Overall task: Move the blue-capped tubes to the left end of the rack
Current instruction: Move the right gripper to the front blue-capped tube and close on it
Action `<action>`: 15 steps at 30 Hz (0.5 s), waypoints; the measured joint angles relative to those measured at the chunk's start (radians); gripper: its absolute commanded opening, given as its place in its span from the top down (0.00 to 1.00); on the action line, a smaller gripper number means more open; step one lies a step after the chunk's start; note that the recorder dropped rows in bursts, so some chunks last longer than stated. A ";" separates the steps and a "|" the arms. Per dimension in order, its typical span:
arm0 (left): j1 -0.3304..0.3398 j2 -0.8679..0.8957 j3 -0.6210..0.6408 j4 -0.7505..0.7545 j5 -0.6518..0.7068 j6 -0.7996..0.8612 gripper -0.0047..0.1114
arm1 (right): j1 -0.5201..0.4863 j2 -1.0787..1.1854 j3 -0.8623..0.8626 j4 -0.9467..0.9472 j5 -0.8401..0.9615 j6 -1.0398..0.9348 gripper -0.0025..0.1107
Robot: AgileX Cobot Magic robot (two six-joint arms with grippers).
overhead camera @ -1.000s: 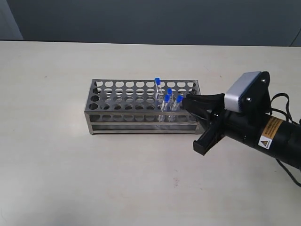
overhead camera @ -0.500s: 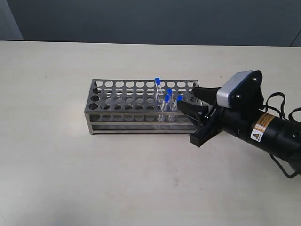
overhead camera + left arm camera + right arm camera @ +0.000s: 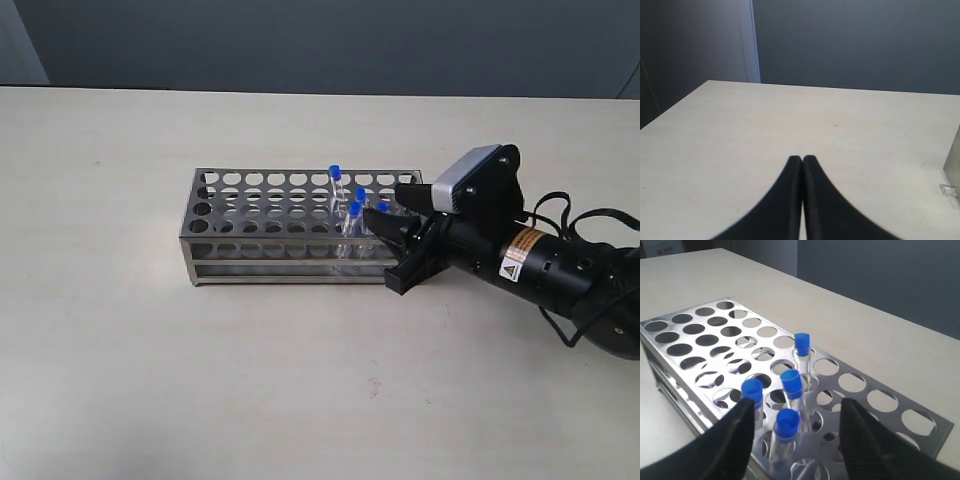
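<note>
The right tool [image 3: 382, 200] [image 3: 799, 405] is held released, its two black fingers [image 3: 737, 437] spread to either side of the rightmost of the blue-capped tubes [image 3: 352, 210] [image 3: 790, 382]. No contact with the tube can be made out. Four tubes are seated upright or slightly tilted in neighbouring holes of the right-hand part of the rack [image 3: 260, 205] [image 3: 695, 335]; the holes toward its left end are unfilled.

The rack is of thin, shiny perforated steel – a rectangular top plate with four rows of round holes, open sides and short legs – and is set on the pale, matte tabletop [image 3: 200, 380] [image 3: 790, 115]. The tubes are slim and clear, with bright blue cylindrical caps.

The left tool [image 3: 802, 160] is clenched on nothing, its smooth dark tips pressed together above the bare tabletop, left of the rack.

Compared with a second ago, the right tool has been brought leftward to the rack's right end; the tubes are unmoved.
</note>
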 measured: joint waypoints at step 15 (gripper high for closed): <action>0.000 0.000 0.000 0.000 0.000 0.000 0.96 | 0.000 0.013 -0.002 0.007 0.000 0.055 0.95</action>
